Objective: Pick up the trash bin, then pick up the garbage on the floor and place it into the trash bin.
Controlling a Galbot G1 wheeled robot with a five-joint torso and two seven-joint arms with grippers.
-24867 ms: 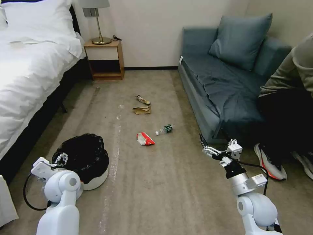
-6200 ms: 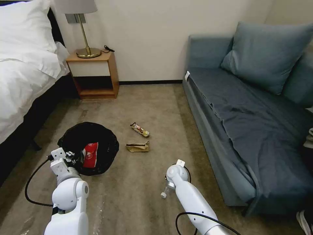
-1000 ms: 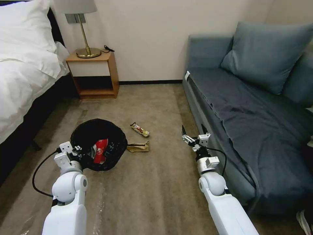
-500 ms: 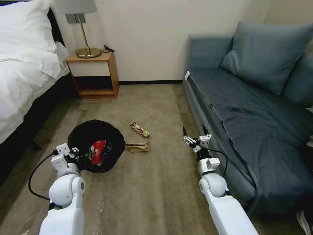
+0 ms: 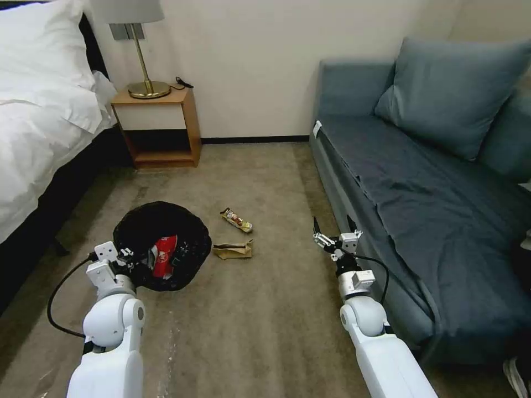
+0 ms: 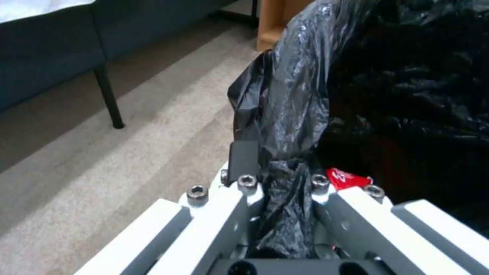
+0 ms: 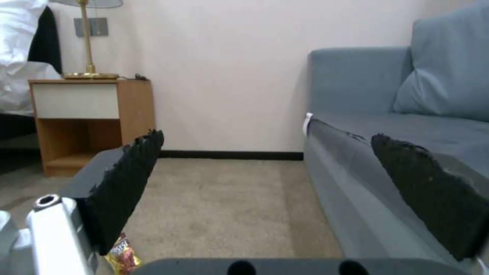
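Carpeted floor — gold wrapper (image 5: 237,219) lies diagonally, brown bag (image 5: 233,250) crosswise.

trash bin (image 5: 162,246) left of centre in left gripper, snack bag (image 5: 161,263) inside; paper bag (image 5: 233,251) just right of bin, wrapper (image 5: 237,219) beyond; sofa (image 5: 420,182) right, nightstand (image 5: 157,127) far left.

So the count: one trash bin (image 5: 161,246) with one red-and-white snack bag (image 5: 161,263) inside, plus two bits of litter on the carpet, a gold-brown wrapper (image 5: 237,220) and a crumpled brown paper bag (image 5: 233,251). Furniture-wise there's one sofa (image 5: 420,221), one cushion (image 5: 451,91), one nightstand (image 5: 157,127), one lamp (image 5: 141,50) and one bed (image 5: 38,132). Two grippers, the left gripper (image 5: 123,257) and the right gripper (image 5: 332,231).
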